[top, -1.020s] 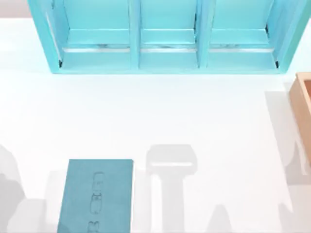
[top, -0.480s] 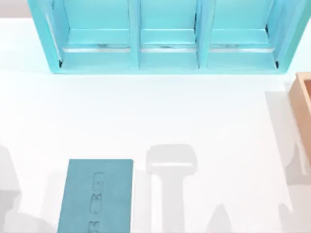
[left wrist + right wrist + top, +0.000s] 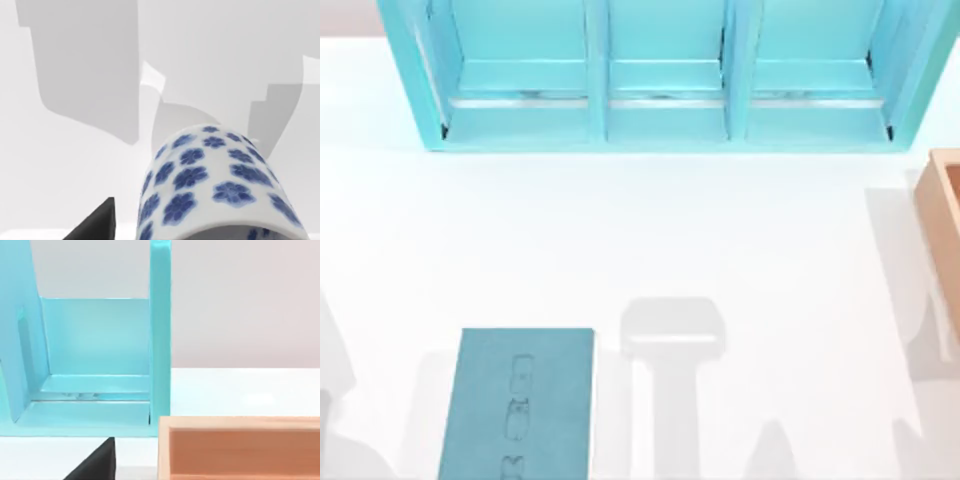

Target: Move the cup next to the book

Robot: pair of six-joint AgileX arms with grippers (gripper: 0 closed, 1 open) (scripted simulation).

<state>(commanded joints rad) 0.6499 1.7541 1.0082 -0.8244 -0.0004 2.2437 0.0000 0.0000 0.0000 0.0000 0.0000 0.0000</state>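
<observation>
Left wrist view: the cup (image 3: 215,185), white with blue flower speckles, sits close against the camera above the white worktop (image 3: 75,150). One dark finger (image 3: 97,225) of the left tool is beside it; whether the tool grips the cup, cannot tell.

Top view: the book (image 3: 518,405) lies flat at the near left of the worktop. Blue shelf unit (image 3: 660,80) at the far edge, wooden box (image 3: 945,200) at the right edge.

Right wrist view: right tool's dark finger (image 3: 95,465) faces the shelf unit and box; its opening, cannot tell.

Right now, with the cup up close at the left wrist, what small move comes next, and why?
Probably carry the cup toward the book: the left wrist view has it close at the gripper, while the top view has bare table beside the book at the lower left.
</observation>
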